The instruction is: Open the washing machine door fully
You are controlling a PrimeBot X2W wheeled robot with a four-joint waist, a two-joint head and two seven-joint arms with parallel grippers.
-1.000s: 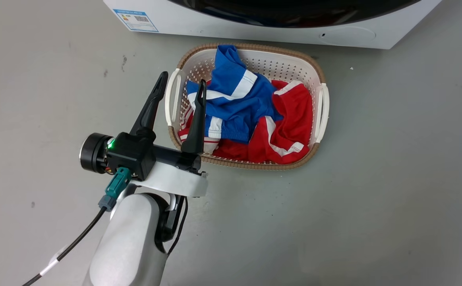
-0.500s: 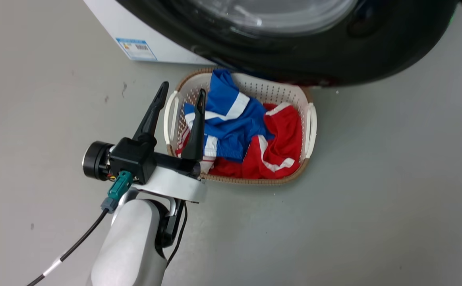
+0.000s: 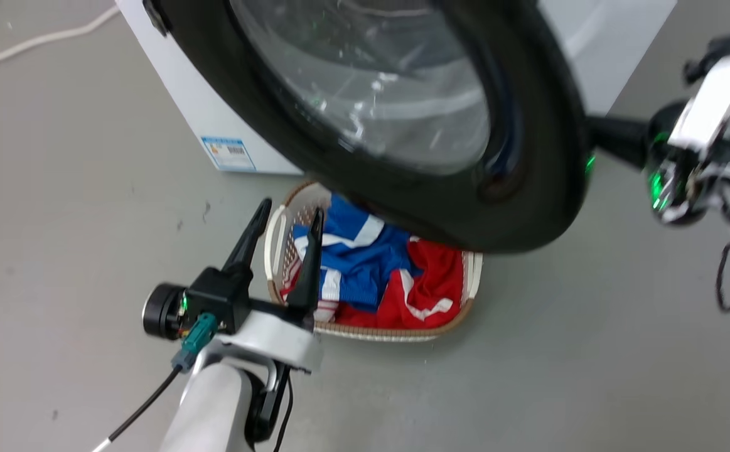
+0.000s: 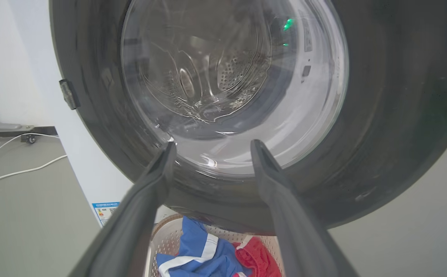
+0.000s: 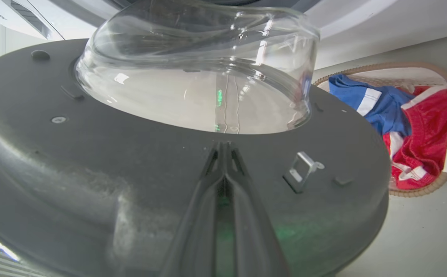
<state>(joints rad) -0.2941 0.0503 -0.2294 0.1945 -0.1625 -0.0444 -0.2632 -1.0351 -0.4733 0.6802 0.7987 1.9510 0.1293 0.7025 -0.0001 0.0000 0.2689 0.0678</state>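
Since 1 s ago the washing machine door (image 3: pixel 440 213) has swung out off the machine front and now hangs over the back of the laundry basket (image 3: pixel 377 333). The head cam has also tilted up, and the R arm has come into shot.

The washing machine (image 3: pixel 214 119), a white box, stands right behind the basket. The door is part open, with its black rim and glass bowl (image 5: pixel 196 77) above the basket's far half. The basket sits on the grey floor, holding blue cloth (image 3: pixel 352 263) and red cloth (image 3: pixel 427 282).

The left gripper (image 3: pixel 292 208) is at the basket's L handle, above it, fingers spread apart and empty, pointing at the door glass. The right gripper (image 5: pixel 225 148) is up and R of the basket, fingers pressed together, tips on the door's inner face by the glass. A metal latch hook (image 5: pixel 302 171) sits just beside the tips. A blue label sticker (image 3: pixel 230 154) is low on the machine, just L of the basket's back rim.
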